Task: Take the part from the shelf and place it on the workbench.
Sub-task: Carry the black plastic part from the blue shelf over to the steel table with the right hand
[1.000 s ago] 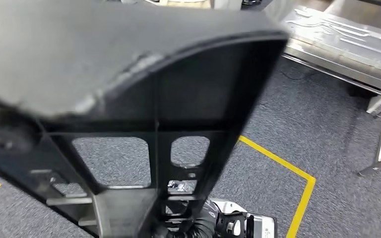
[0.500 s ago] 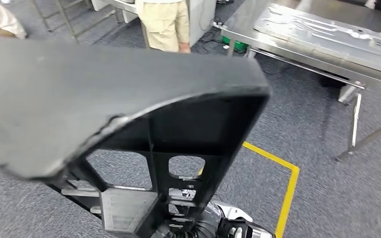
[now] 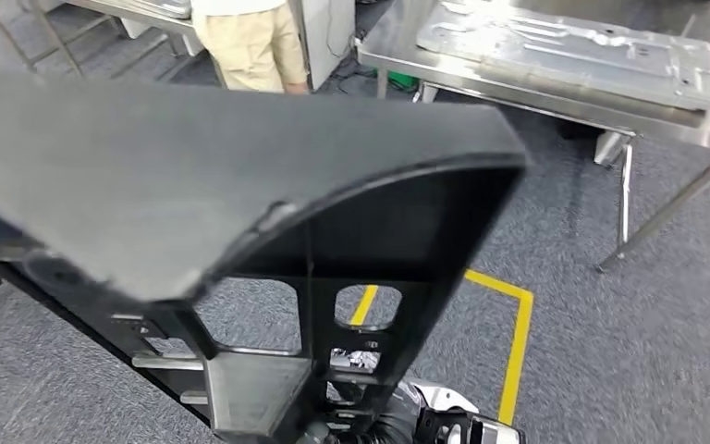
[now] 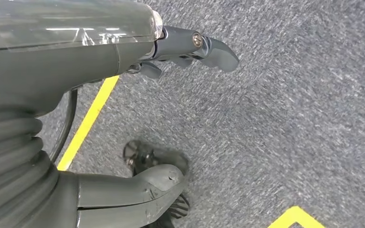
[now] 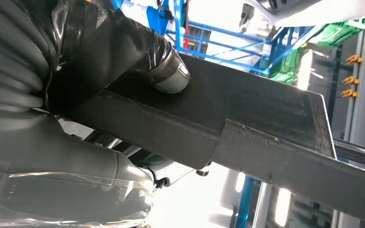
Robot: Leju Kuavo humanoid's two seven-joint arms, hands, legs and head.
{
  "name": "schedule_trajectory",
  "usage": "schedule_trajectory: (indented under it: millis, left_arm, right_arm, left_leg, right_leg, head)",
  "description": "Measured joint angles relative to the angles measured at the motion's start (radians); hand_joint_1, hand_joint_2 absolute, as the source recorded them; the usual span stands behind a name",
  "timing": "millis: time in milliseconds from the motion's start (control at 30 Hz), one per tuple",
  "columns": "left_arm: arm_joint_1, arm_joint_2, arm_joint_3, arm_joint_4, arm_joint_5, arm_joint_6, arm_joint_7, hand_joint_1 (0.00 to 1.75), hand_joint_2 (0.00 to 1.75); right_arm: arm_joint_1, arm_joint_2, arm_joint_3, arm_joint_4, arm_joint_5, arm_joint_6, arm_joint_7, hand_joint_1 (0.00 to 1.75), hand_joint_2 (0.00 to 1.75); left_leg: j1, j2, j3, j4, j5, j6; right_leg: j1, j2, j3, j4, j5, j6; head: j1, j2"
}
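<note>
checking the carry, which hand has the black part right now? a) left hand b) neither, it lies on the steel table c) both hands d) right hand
d: the right hand grips the black part, while the left hand hangs over carpet holding nothing.

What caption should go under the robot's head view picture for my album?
Robot carries a big black plastic part across grey carpet, turning right near a steel workbench holding a metal panel.

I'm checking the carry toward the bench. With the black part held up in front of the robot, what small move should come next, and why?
Probably keep turning right. The right hand grips the black part firmly, but the bench sits ahead across open carpet, and the part blocks much of the head view. The left hand hangs free, holding nothing.
</note>
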Motion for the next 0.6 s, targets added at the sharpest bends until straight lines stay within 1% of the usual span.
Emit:
schedule_trajectory:
  millis: [33,67,100,133,167,200,233,267,300,333,367,400,433,467,500,533,567,600]
  left_arm:
    - [0.002,-0.001,0.000,0.000,-0.003,0.002,0.001,0.00,1.75]
    - [0.003,-0.002,0.000,0.000,-0.005,0.003,0.002,0.00,1.75]
    - [0.003,-0.002,0.001,0.000,-0.008,0.003,0.003,0.00,1.75]
    - [0.003,-0.002,0.001,0.000,-0.009,0.002,0.003,0.00,1.75]
    - [0.003,-0.001,0.001,0.000,-0.010,0.000,0.004,0.00,1.75]
    - [0.003,-0.001,0.001,0.000,-0.010,-0.003,0.004,0.00,1.75]
    - [0.003,0.000,0.002,0.000,-0.010,-0.006,0.005,0.00,1.75]
    - [0.003,0.000,0.002,0.000,-0.010,-0.009,0.005,0.00,1.75]
    - [0.002,-0.001,0.002,0.000,-0.010,-0.011,0.005,0.00,1.75]
    - [0.000,-0.002,0.002,0.000,-0.010,-0.013,0.005,0.00,1.75]
    - [-0.002,-0.003,0.002,0.000,-0.010,-0.015,0.005,0.00,1.75]
    - [-0.002,-0.004,0.002,0.000,-0.010,-0.016,0.005,0.00,1.75]
    - [-0.002,-0.005,0.002,0.000,-0.010,-0.017,0.005,0.00,1.75]
    - [0.000,-0.005,0.002,0.000,-0.010,-0.018,0.005,0.00,1.75]
    - [0.001,-0.006,0.002,0.000,-0.010,-0.019,0.005,0.00,1.75]
    - [0.002,-0.006,0.003,0.000,-0.010,-0.019,0.005,0.00,1.75]
    - [0.002,-0.007,0.003,0.000,-0.010,-0.019,0.005,0.00,1.75]
    - [0.001,-0.008,0.003,0.000,-0.010,-0.020,0.005,0.00,1.75]
  right_arm:
    - [0.002,-0.001,0.000,0.000,-0.001,0.000,0.000,1.75,1.75]
    - [0.003,-0.002,0.000,0.001,-0.002,0.000,0.000,1.75,1.75]
    - [0.003,-0.002,0.000,0.001,-0.003,0.001,0.000,1.75,1.75]
    - [0.004,-0.003,0.000,0.001,-0.004,0.001,0.000,1.75,1.75]
    - [0.003,-0.003,-0.001,0.002,-0.005,0.002,0.000,1.75,1.75]
    - [0.003,-0.003,-0.001,0.002,-0.006,0.004,0.000,1.75,1.75]
    - [0.004,-0.003,-0.001,0.002,-0.006,0.006,0.000,1.75,1.75]
    - [0.004,-0.003,-0.002,0.003,-0.007,0.008,0.000,1.75,1.75]
    - [0.004,-0.003,-0.002,0.002,-0.008,0.010,0.000,1.75,1.75]
    - [0.005,-0.003,-0.002,0.002,-0.009,0.012,0.000,1.75,1.75]
    - [0.004,-0.004,-0.003,0.002,-0.009,0.012,0.000,1.75,1.75]
    - [0.004,-0.004,-0.003,0.002,-0.010,0.013,0.000,1.75,1.75]
    - [0.004,-0.004,-0.004,0.002,-0.011,0.013,0.000,1.75,1.75]
    - [0.003,-0.005,-0.004,0.002,-0.011,0.013,0.000,1.75,1.75]
    - [0.004,-0.006,-0.004,0.003,-0.011,0.013,0.000,1.75,1.75]
    - [0.005,-0.006,-0.004,0.004,-0.012,0.013,0.000,1.75,1.75]
    - [0.006,-0.007,-0.004,0.005,-0.012,0.013,0.000,1.75,1.75]
    - [0.006,-0.008,-0.005,0.006,-0.012,0.013,0.000,1.75,1.75]
  left_leg:
    - [-0.001,-0.003,-0.023,0.035,-0.002,0.001]
    - [-0.001,-0.004,-0.026,0.030,0.018,0.004]
    - [-0.001,-0.007,-0.010,-0.017,0.056,0.009]
    - [-0.003,-0.018,0.019,-0.089,0.100,0.016]
    - [-0.004,-0.038,0.048,-0.160,0.132,0.025]
    - [-0.006,-0.054,0.071,-0.213,0.151,0.031]
    - [-0.009,-0.067,0.083,-0.242,0.158,0.037]
    - [-0.012,-0.070,0.087,-0.251,0.155,0.040]
    - [-0.012,-0.062,0.089,-0.256,0.157,0.043]
    - [-0.009,-0.053,0.091,-0.261,0.161,0.046]
    - [-0.006,-0.044,0.094,-0.268,0.164,0.051]
    - [-0.002,-0.034,0.097,-0.274,0.167,0.055]
    - [-0.001,-0.024,0.099,-0.277,0.168,0.058]
    - [-0.001,-0.014,0.099,-0.277,0.168,0.060]
    - [-0.002,-0.004,0.100,-0.277,0.166,0.061]
    - [-0.002,0.007,0.101,-0.276,0.164,0.060]
    - [-0.002,0.016,0.102,-0.275,0.161,0.059]
    - [-0.001,0.024,0.105,-0.273,0.158,0.056]
  right_leg:
    - [0.003,0.009,0.000,0.002,-0.001,-0.002]
    - [0.005,0.018,0.002,0.003,-0.002,-0.003]
    - [0.007,0.028,0.004,0.004,-0.004,-0.003]
    - [0.008,0.038,0.007,0.005,-0.005,-0.003]
    - [0.010,0.046,0.009,0.005,-0.007,-0.001]
    - [0.009,0.055,0.008,0.006,-0.008,0.002]
    - [0.006,0.064,0.006,0.007,-0.008,0.008]
    - [0.004,0.072,0.003,0.006,-0.007,0.014]
    - [0.003,0.081,0.001,0.005,-0.005,0.021]
    - [0.003,0.082,0.000,0.007,-0.007,0.027]
    - [0.005,0.070,-0.007,0.022,-0.018,0.032]
    - [0.007,0.051,-0.024,0.057,-0.041,0.037]
    - [0.006,0.027,-0.051,0.114,-0.074,0.041]
    - [0.004,0.009,-0.088,0.187,-0.110,0.046]
    - [0.000,0.000,-0.124,0.256,-0.136,0.050]
    - [-0.004,-0.005,-0.148,0.299,-0.145,0.054]
    - [-0.008,-0.008,-0.153,0.305,-0.133,0.058]
    - [-0.011,-0.013,-0.135,0.267,-0.103,0.060]
  head:
    - [0.000,0.000]
    - [0.000,0.000]
    - [0.000,0.000]
    - [0.000,0.000]
    - [0.000,0.000]
    - [0.000,0.000]
    - [0.000,0.000]
    - [0.000,0.000]
    - [0.000,0.000]
    - [0.000,0.000]
    - [0.000,0.000]
    - [0.000,0.000]
    - [0.000,0.000]
    - [0.001,0.000]
    - [0.001,0.000]
    - [0.000,0.000]
    - [0.001,0.000]
    - [0.000,0.000]
